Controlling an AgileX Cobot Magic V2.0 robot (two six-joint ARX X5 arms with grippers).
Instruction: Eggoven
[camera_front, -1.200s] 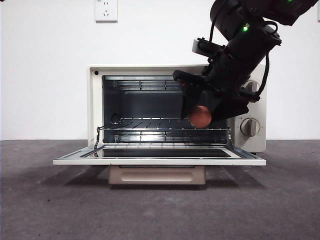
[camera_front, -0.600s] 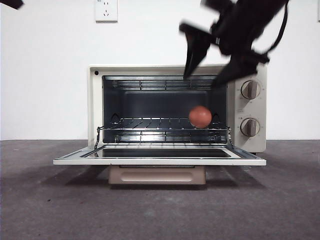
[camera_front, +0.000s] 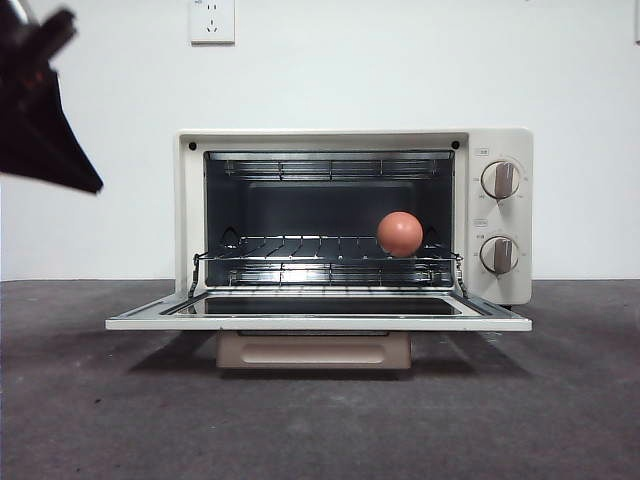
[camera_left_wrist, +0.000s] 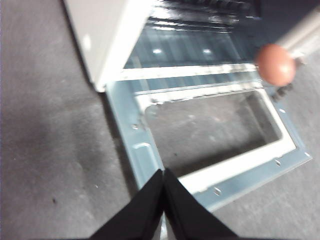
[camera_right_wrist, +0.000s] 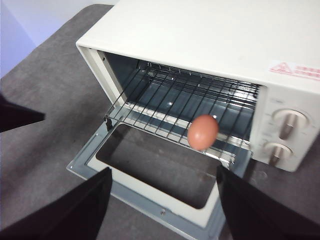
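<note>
The reddish-brown egg (camera_front: 400, 233) (camera_left_wrist: 275, 64) (camera_right_wrist: 203, 132) rests on the wire rack (camera_front: 300, 248) toward the right side of the cream toaster oven (camera_front: 190, 210) (camera_right_wrist: 200, 35). The oven's door (camera_front: 320, 322) (camera_right_wrist: 150, 200) lies folded down flat. My right gripper (camera_right_wrist: 164, 172) hovers open and empty high above the door, out of the front view. My left gripper (camera_left_wrist: 163, 172) is shut with nothing in it, above the door's left front corner; it shows as a dark shape (camera_front: 60, 150) at the front view's upper left.
Two knobs (camera_front: 499, 179) (camera_front: 499, 254) sit on the oven's right panel. A tan handle (camera_front: 313, 350) hangs under the open door. The dark grey tabletop (camera_front: 320, 430) runs in front of the oven, and a white wall with a socket (camera_front: 211, 20) stands behind.
My right gripper left the egg on the rack and rose up out of the front view. My left gripper came into view at the upper left.
</note>
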